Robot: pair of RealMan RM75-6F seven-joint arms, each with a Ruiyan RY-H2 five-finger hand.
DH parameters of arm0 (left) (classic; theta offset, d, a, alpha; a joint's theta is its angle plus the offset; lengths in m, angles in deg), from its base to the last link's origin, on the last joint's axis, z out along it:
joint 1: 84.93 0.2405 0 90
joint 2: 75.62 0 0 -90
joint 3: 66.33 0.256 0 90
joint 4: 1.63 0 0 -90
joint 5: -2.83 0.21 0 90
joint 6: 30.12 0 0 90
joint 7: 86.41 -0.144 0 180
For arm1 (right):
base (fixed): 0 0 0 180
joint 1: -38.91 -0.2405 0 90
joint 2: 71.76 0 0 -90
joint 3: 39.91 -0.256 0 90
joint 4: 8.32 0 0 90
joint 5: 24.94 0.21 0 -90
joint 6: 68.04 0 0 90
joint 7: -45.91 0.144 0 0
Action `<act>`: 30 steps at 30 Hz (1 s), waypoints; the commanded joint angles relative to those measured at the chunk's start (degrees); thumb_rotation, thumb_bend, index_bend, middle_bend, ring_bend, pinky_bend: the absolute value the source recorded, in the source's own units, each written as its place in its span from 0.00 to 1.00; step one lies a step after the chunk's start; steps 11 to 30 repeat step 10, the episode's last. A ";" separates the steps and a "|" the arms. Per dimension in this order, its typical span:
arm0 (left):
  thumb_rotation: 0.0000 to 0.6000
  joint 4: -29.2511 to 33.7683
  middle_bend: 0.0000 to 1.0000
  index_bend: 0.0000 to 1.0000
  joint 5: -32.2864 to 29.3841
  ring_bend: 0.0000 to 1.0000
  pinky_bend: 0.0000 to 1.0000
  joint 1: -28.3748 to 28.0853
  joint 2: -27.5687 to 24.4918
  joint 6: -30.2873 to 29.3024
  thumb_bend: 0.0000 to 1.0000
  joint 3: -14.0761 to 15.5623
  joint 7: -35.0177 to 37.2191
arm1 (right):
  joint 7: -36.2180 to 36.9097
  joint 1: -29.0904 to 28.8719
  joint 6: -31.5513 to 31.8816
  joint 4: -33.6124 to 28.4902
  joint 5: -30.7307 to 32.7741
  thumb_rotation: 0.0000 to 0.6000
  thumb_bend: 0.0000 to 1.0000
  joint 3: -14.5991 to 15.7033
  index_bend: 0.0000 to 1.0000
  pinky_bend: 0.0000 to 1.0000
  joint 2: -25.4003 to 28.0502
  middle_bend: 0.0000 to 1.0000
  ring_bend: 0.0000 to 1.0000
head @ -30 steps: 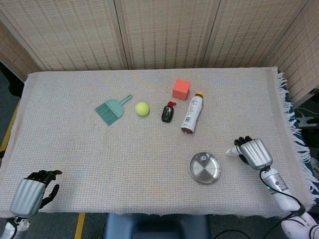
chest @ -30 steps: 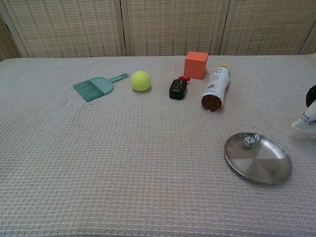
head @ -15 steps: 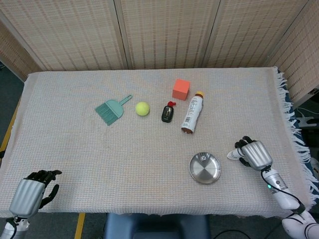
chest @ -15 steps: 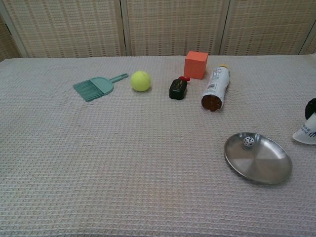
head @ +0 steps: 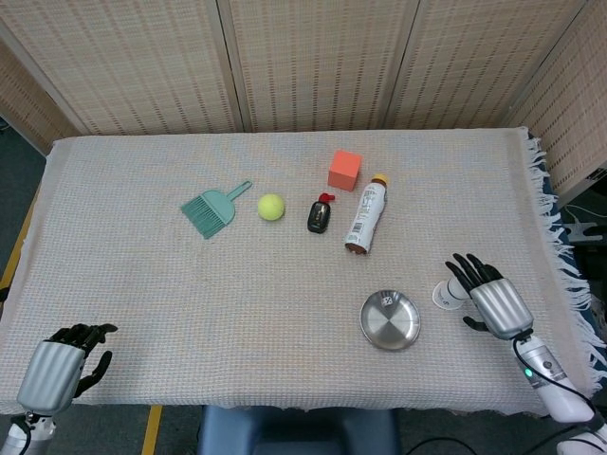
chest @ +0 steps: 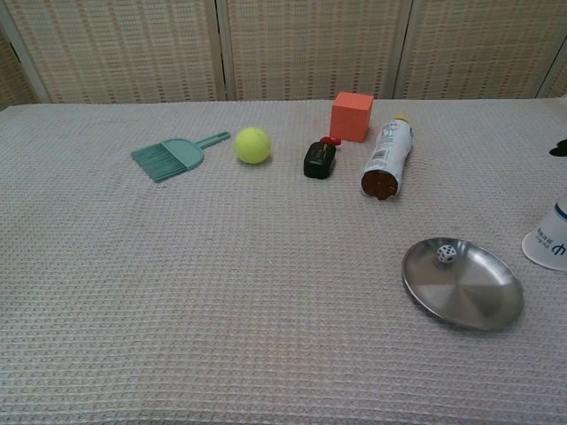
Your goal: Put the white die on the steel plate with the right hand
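On the steel plate [chest: 478, 305] lies the white die [chest: 446, 255]

The white die [chest: 446, 255], dark-spotted, lies inside the steel plate [chest: 474, 305] near its far-left rim. The round, shiny plate sits flat on the bench, near right.

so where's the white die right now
The white die lies in the steel plate near its far-left rim, on the table's right side, in front of the lying bottle and left of the white cup.
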 commanded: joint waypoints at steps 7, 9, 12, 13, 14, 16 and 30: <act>1.00 -0.24 0.50 0.36 1.26 0.43 0.56 -0.01 0.29 -0.67 0.39 0.15 -0.43 | -15.25 8.88 14.15 -12.09 -0.49 1.00 0.01 -0.69 0.00 0.11 3.91 0.00 0.00; 1.00 -0.34 0.50 0.36 1.13 0.43 0.56 -0.04 0.38 -0.56 0.39 0.07 -0.59 | -15.38 9.12 12.90 -12.96 0.17 1.00 0.01 -0.43 0.00 0.11 4.47 0.00 0.00; 1.00 -0.36 0.50 0.36 1.15 0.43 0.56 -0.05 0.41 -0.58 0.39 0.05 -0.67 | -15.87 9.17 12.20 -13.43 0.78 1.00 0.01 -0.47 0.00 0.11 4.80 0.00 0.00; 1.00 -0.36 0.50 0.36 1.15 0.43 0.56 -0.05 0.41 -0.58 0.39 0.05 -0.67 | -15.87 9.17 12.20 -13.43 0.78 1.00 0.01 -0.47 0.00 0.11 4.80 0.00 0.00; 1.00 -0.36 0.50 0.36 1.15 0.43 0.56 -0.05 0.41 -0.58 0.39 0.05 -0.67 | -15.87 9.17 12.20 -13.43 0.78 1.00 0.01 -0.47 0.00 0.11 4.80 0.00 0.00; 1.00 -0.36 0.50 0.36 1.15 0.43 0.56 -0.05 0.41 -0.58 0.39 0.05 -0.67 | -15.87 9.17 12.20 -13.43 0.78 1.00 0.01 -0.47 0.00 0.11 4.80 0.00 0.00; 1.00 -0.36 0.50 0.36 1.15 0.43 0.56 -0.05 0.41 -0.58 0.39 0.05 -0.67 | -15.87 9.17 12.20 -13.43 0.78 1.00 0.01 -0.47 0.00 0.11 4.80 0.00 0.00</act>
